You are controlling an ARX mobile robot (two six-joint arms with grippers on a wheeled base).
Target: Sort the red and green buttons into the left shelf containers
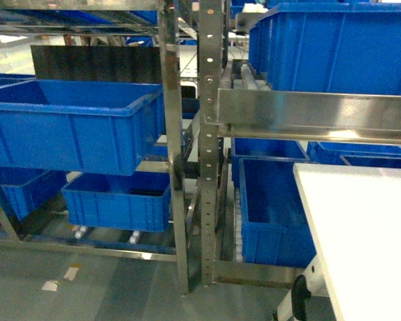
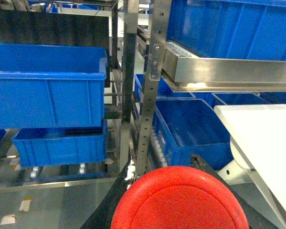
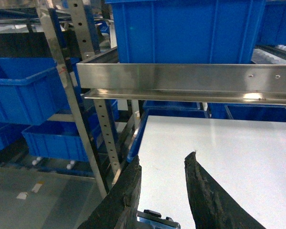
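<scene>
The red button's wide cap (image 2: 181, 200) fills the bottom of the left wrist view, held between the dark fingers of my left gripper (image 2: 163, 164), which is shut on it. Its body is hidden. The green button is partly in view. The left shelf containers are ahead: a large blue bin (image 2: 47, 86) on the upper level and a smaller one (image 2: 62, 145) below it, also seen as the large bin (image 1: 73, 127) in the head view. My right gripper (image 3: 163, 158) is nearly shut on the green button above the white table (image 3: 219, 143). Neither gripper shows in the head view.
A perforated steel post (image 1: 210, 134) stands between the left and right shelves. A steel rail (image 1: 314, 114) crosses the right shelf, with blue bins above (image 1: 334, 47) and below (image 1: 274, 207). The white table (image 1: 361, 227) juts in at the lower right. Grey floor (image 1: 87, 287) lies below.
</scene>
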